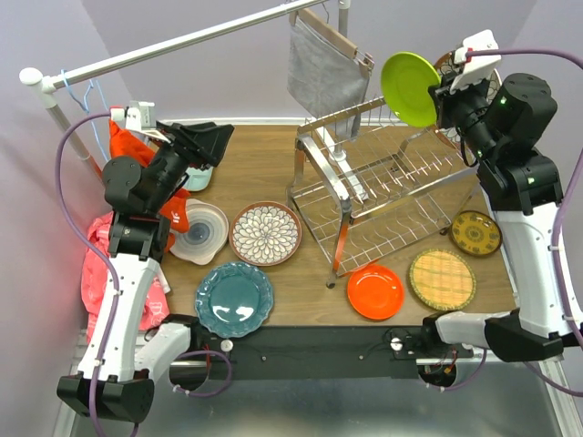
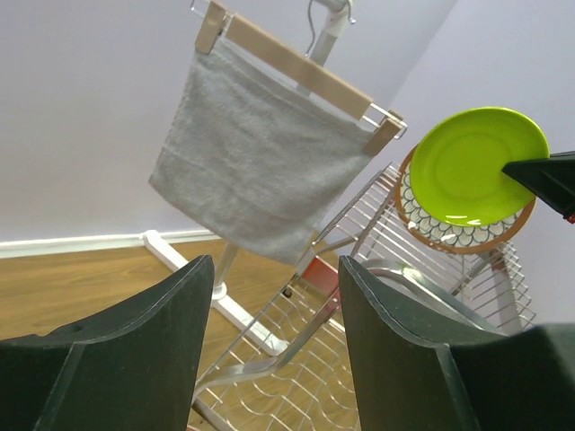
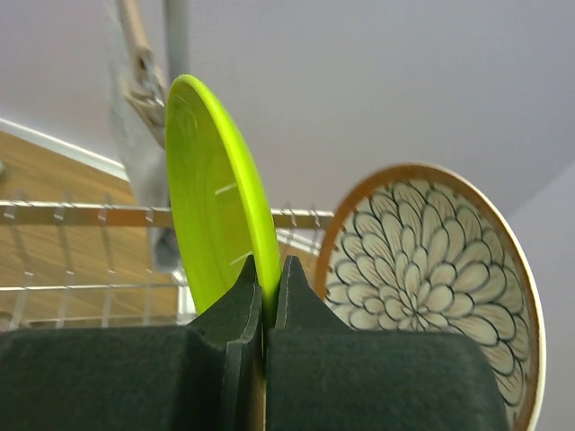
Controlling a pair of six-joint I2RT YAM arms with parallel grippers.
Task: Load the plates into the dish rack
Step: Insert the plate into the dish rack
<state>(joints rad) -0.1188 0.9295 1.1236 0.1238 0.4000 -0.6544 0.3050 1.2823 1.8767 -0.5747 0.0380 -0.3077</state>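
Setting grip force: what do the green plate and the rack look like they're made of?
The green plate looks like plastic or melamine: thin, even lime colour, soft sheen; glazed ceramic isn't ruled out. The rack is metal wire, chrome-like: thin rods with bright reflections.

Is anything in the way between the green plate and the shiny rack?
Nothing visible blocks it. The right gripper holds the lime green plate by its edge, above the dish rack. A floral plate stands in the rack close beside it, so the green one probably needs a free slot next to that.
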